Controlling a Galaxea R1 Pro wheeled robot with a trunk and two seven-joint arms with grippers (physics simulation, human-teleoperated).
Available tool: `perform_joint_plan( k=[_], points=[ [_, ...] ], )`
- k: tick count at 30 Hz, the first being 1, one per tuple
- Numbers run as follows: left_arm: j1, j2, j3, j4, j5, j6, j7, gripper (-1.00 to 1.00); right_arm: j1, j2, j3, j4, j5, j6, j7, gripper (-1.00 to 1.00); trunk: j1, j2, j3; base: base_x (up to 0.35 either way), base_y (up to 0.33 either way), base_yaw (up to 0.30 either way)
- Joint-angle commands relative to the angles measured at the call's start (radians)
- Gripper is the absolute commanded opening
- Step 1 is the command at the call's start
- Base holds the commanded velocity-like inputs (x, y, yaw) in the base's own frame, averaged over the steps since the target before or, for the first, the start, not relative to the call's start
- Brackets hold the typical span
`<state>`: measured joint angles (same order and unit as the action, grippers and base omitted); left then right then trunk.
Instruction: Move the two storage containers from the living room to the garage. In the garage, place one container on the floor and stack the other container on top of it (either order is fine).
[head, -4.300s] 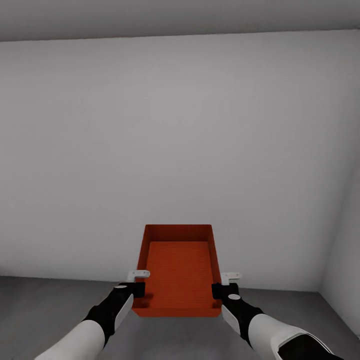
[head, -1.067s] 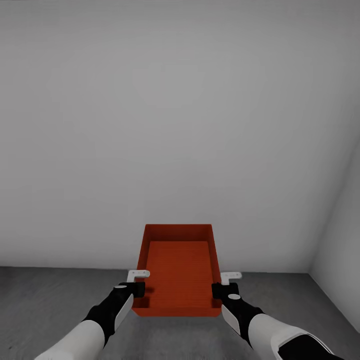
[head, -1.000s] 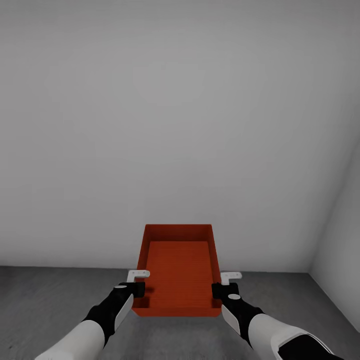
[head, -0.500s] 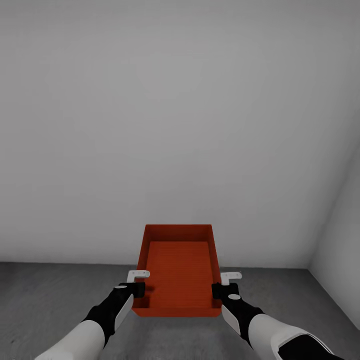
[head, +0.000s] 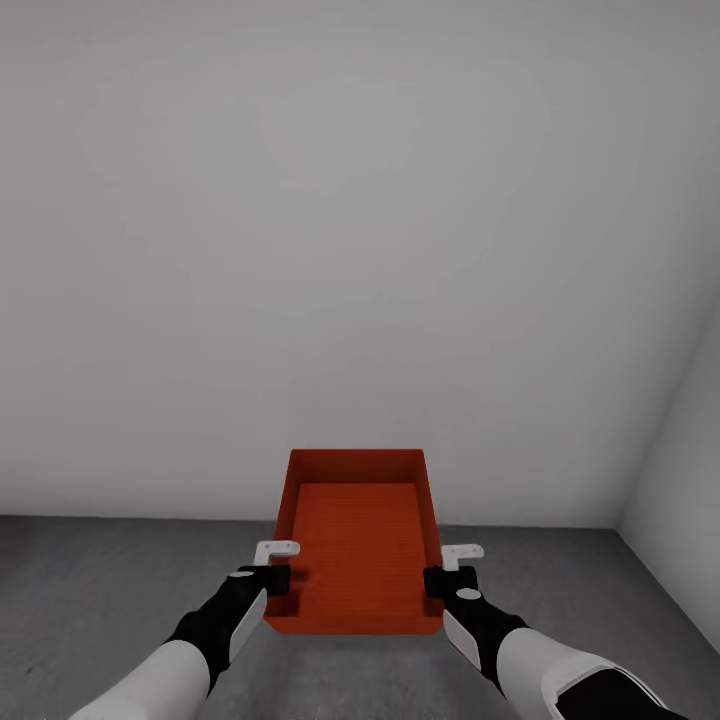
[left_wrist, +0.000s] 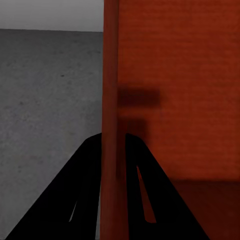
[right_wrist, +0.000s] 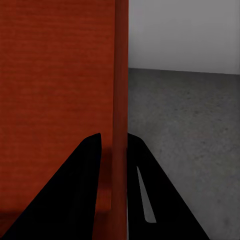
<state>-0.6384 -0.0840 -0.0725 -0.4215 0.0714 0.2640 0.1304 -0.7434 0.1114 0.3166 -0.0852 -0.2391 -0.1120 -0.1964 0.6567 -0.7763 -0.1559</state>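
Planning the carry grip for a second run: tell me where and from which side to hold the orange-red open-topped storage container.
Grip the orange-red open-topped rectangular storage container by its two long side walls near the end closest to the robot, one gripper per side. The left gripper and right gripper each straddle a thin upright rim, one finger inside, one outside. The plain walls have no handles.

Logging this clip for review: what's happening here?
The robot is carrying one orange-red container with both arms in a bare room with a white wall and grey concrete floor. The left pincer is shut on its left wall, the right pincer on its right wall. The container is empty and held above the floor, not yet set down.
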Motion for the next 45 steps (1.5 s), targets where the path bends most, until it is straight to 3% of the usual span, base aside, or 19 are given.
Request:
perform_joint_plan(
  k=[1, 16, 45],
  points=[
    [-0.001, 0.032, 0.054, -0.004, 0.008, 0.006, 0.012, -1.00, -0.001, -0.003, -0.012, -0.001, -0.008, -0.003, 0.002, -1.00, 0.004, -0.009, -0.006, 0.000, 0.000, 0.000],
    [-0.001, 0.032, 0.054, -0.003, 0.007, 0.006, 0.012, -1.00, -0.001, -0.003, -0.012, -0.001, -0.008, -0.003, 0.002, -1.00, 0.062, -0.114, -0.078, 0.000, 0.000, 0.000],
    [-0.001, 0.030, 0.054, -0.003, 0.008, 0.006, 0.012, -1.00, -0.001, -0.002, -0.012, -0.001, -0.008, -0.003, 0.002, -1.00, 0.062, -0.114, -0.125, 0.000, 0.000, 0.000]
  ],
)
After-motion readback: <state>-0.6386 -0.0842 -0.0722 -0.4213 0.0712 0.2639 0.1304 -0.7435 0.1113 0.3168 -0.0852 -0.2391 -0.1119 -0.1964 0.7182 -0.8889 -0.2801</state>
